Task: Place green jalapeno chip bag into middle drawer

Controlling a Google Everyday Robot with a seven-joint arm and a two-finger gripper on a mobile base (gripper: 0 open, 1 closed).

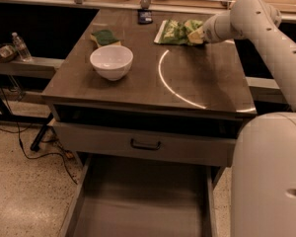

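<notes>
- The green jalapeno chip bag lies flat on the cabinet top, farther back than the white bowl and off to the bowl's right as the camera sees it, near the rear edge.
- The gripper is at the end of the bag farthest from the bowl, touching or just over the foil. The arm reaches in low from that side, probably so the bag can be taken by its edge rather than from above.
- Whether the gripper has closed on the bag cannot be told, as its tip merges with the crinkled foil.
- The middle drawer stands pulled out, well below and nearer than the bowl. Its bare floor is open to receive the bag, which is not yet lifted.
- Above it, the shut drawer front with a small black handle sits just under the top.
- A dark-green sponge lies just behind the bowl, and a small dark object lies farther back again.
- The top is dark and glossy, showing a bright curved reflection to the bowl's right.
- The floor below the bowl's left is speckled, with cables trailing across it. A water bottle stands on a ledge left of the bowl.
</notes>
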